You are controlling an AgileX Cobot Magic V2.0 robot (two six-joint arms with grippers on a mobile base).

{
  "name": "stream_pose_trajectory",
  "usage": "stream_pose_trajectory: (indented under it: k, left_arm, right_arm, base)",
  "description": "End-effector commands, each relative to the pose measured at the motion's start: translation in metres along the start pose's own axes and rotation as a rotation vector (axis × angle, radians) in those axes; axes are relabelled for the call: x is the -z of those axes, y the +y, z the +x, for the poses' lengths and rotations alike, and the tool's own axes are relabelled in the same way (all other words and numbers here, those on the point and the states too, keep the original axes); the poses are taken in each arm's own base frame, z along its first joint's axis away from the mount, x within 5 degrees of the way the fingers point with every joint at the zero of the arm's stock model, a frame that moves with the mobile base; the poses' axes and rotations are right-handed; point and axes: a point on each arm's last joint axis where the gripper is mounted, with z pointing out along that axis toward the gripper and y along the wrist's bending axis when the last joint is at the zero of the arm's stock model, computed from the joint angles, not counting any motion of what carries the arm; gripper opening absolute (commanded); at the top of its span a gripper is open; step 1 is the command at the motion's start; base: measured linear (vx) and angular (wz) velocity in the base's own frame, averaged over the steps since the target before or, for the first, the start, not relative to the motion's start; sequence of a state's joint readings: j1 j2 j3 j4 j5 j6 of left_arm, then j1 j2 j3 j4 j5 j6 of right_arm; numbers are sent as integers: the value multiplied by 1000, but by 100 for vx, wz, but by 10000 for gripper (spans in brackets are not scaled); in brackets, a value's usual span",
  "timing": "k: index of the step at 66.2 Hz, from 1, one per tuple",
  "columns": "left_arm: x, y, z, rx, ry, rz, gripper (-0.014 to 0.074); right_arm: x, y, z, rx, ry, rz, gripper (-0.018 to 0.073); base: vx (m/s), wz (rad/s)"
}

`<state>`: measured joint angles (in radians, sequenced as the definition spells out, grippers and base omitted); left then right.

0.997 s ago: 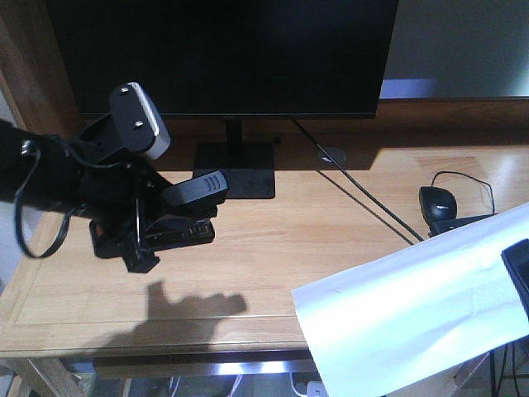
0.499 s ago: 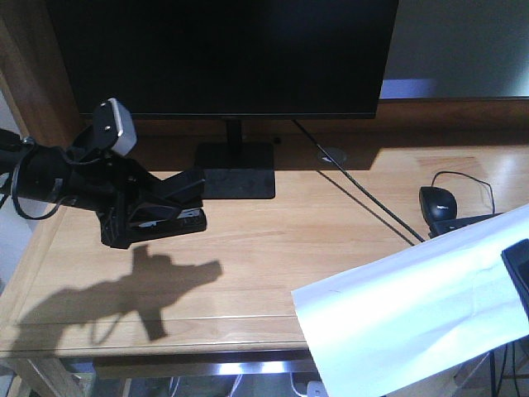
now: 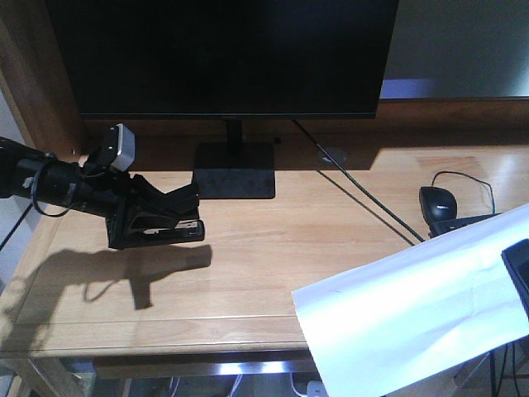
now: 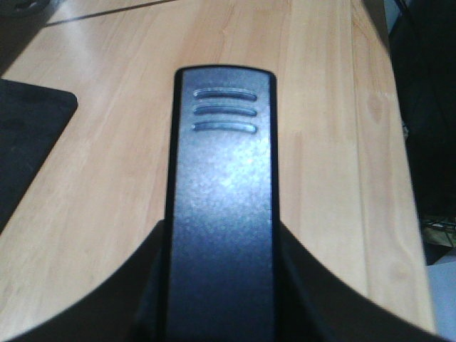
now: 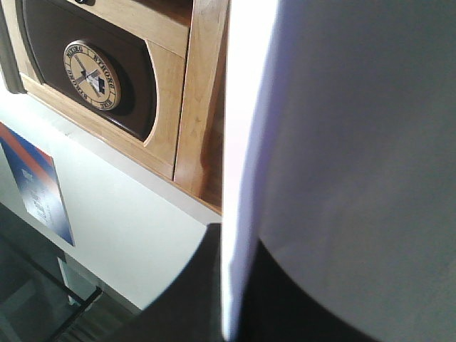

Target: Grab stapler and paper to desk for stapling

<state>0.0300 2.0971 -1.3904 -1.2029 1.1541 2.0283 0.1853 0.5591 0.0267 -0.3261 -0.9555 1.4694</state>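
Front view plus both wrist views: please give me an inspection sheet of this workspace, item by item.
Surface: wooden desk, light plank grain, arm's shadow at left.
Job's things: stapler low over the desk's left part, contact unclear; paper held at front right, covering the desk's corner.
Clutter: mouse; monitor on its stand.
Grippers: left gripper shut on the stapler; right gripper shut on the paper, mostly out of frame.
Cables: black cable running diagonally across the desk; mouse cable.
Surroundings: wooden side panel at left; wall behind.
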Motion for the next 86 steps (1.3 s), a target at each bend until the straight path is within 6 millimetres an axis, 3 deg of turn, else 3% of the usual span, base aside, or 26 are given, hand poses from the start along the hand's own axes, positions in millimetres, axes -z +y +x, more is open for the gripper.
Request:
stream_pose_trajectory:
  k: [1,26,58,86]
  left_arm:
    - [11,2,-33,-60,-133,9,-6]
    - [-5,15,-6,-75,-93,-24,17]
    - [-26,17,21,-63,10,7,141]
    - [-20,16,11,-31,9,-10,395]
  right_arm:
    - [1,5,-1,1,-14,-62,-5]
    - [1,5,-1,1,-14,-62,-5]
    - [1,5,-1,1,-14,-62,-5]
    - [1,5,-1,1,-14,-62,-5]
  base:
    - [0,0]
    - [0,0]
    - [0,0]
    - [0,0]
